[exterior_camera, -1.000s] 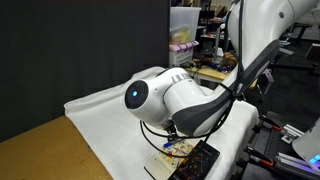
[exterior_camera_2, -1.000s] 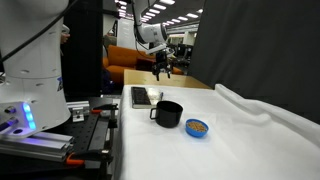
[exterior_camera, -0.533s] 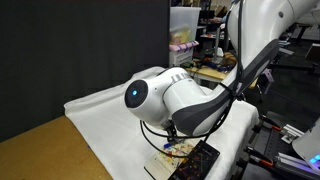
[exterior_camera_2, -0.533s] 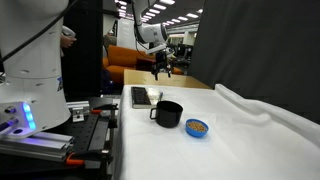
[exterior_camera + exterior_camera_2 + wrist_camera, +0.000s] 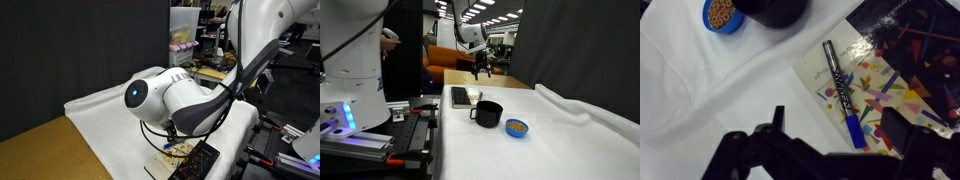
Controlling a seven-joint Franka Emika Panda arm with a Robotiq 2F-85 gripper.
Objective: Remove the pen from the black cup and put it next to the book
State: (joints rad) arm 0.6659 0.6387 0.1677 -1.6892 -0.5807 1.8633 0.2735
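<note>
In the wrist view the pen [image 5: 841, 92], dark-bodied with a blue end, lies flat on the cream illustrated cover of the book [image 5: 890, 85], outside the black cup [image 5: 770, 10] at the top edge. My gripper [image 5: 843, 128] hangs above the pen's blue end, open and empty, one finger [image 5: 777, 118] over the cloth and the other over the book. In an exterior view my gripper [image 5: 483, 68] is above the book [image 5: 463, 97], behind the black cup [image 5: 488, 113]. The pen shows there.
A small blue bowl [image 5: 720, 15] with brownish contents sits beside the cup, also in an exterior view [image 5: 517, 127]. A white cloth [image 5: 565, 120] covers the table. The arm's body [image 5: 165, 100] blocks most of the scene in an exterior view.
</note>
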